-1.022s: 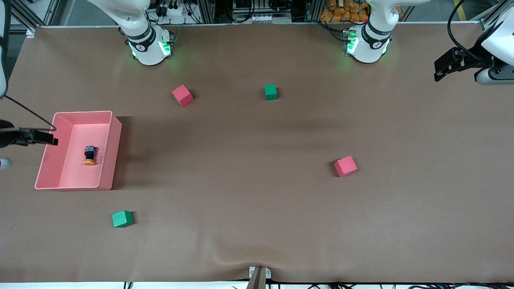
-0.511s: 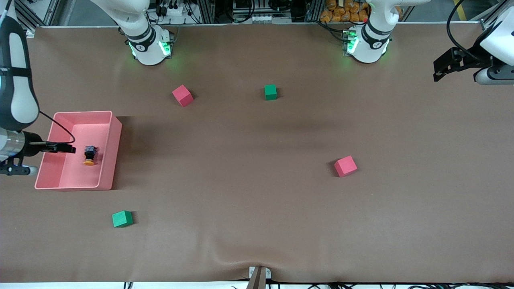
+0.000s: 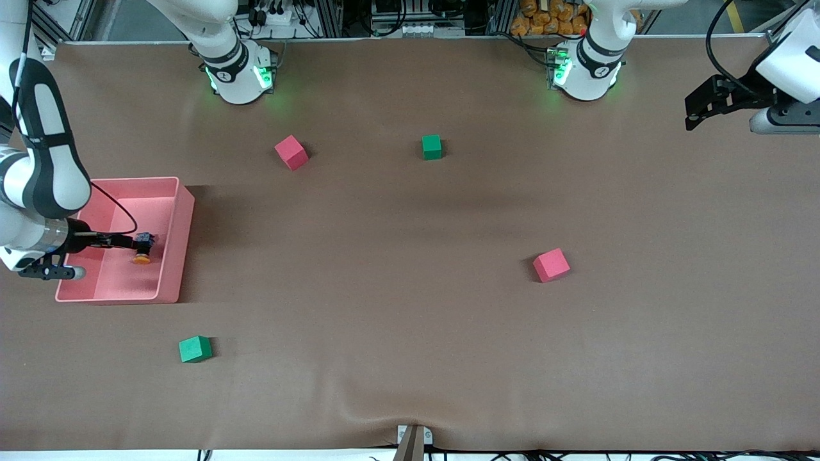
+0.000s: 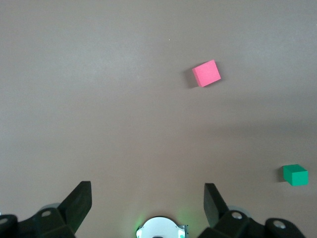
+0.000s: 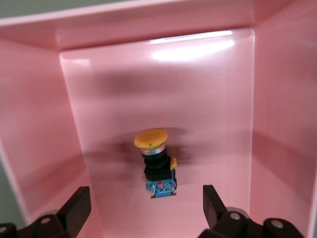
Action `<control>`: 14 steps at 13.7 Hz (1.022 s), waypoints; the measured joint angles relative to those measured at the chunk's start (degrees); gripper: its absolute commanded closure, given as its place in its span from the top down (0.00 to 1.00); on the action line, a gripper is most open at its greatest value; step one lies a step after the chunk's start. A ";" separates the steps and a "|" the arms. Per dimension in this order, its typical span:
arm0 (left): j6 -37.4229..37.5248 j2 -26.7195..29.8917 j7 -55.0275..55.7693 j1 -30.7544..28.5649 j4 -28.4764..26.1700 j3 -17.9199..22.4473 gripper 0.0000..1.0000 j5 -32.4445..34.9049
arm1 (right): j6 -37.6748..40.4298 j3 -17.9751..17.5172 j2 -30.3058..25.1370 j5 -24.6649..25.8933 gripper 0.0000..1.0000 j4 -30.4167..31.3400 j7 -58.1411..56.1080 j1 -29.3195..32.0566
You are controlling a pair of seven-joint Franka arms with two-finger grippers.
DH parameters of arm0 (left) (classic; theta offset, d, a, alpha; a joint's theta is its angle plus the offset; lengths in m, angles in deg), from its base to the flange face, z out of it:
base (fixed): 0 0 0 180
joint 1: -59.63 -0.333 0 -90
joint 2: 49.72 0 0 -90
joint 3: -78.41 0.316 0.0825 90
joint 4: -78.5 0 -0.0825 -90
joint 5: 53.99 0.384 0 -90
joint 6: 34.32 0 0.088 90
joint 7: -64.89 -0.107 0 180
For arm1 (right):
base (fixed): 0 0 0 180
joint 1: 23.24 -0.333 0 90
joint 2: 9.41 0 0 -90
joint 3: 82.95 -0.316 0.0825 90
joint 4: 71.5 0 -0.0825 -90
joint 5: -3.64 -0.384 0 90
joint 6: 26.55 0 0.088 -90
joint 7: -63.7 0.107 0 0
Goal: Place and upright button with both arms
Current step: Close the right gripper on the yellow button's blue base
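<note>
The button (image 3: 142, 250) lies on its side in the pink bin (image 3: 182, 218), its orange cap nearer to the front camera than its black body. In the right wrist view the button (image 5: 156, 163) sits on the bin's floor (image 5: 208, 114). My right gripper (image 3: 130, 241) is open above the button, coming down. Its fingertips (image 5: 79, 203) are still well above the button, without touching it; the right gripper (image 5: 146, 206) holds nothing. My left gripper (image 3: 695, 112) hangs open and empty over the left arm's end of the table, also seen as the left gripper (image 4: 147, 201).
Loose cubes lie on the brown table: a pink cube (image 3: 291, 152) and a green cube (image 3: 432, 146) near the bases, a pink cube (image 3: 551, 264) mid-table, a green cube (image 3: 195, 349) nearer the camera than the bin. The left wrist view shows a pink cube (image 4: 206, 73) and a green cube (image 4: 295, 174).
My right arm has swung in over the bin's outer wall and is bringing its open gripper down toward the button. The left gripper has drifted slightly. The button has not moved.
</note>
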 measured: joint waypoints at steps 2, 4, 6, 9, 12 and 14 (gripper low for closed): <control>-0.01 0.00 0.00 0.03 0.00 0.00 1.00 0.00 | -1.28 -0.01 1.89 -0.01 1.00 0.14 -0.46 0.27; -0.01 0.00 0.00 0.05 0.00 -0.01 1.00 0.00 | -3.26 -0.08 3.59 -0.01 1.00 0.25 -2.66 0.27; -0.01 -0.01 0.00 0.10 0.00 -0.08 1.00 0.00 | -4.42 -0.08 4.65 -0.02 1.00 0.40 -3.93 0.28; -0.01 -0.01 0.00 0.16 0.00 -0.11 1.00 0.00 | -7.23 -0.12 5.18 -0.02 0.86 1.81 -4.40 0.28; -0.01 -0.06 0.00 0.17 0.00 -0.11 1.00 0.00 | -8.19 -0.11 5.27 -0.02 0.39 2.89 -4.56 0.30; -0.01 -0.22 0.00 0.18 0.00 -0.11 1.00 0.00 | -8.21 -0.11 5.28 -0.02 0.37 3.02 -4.59 0.33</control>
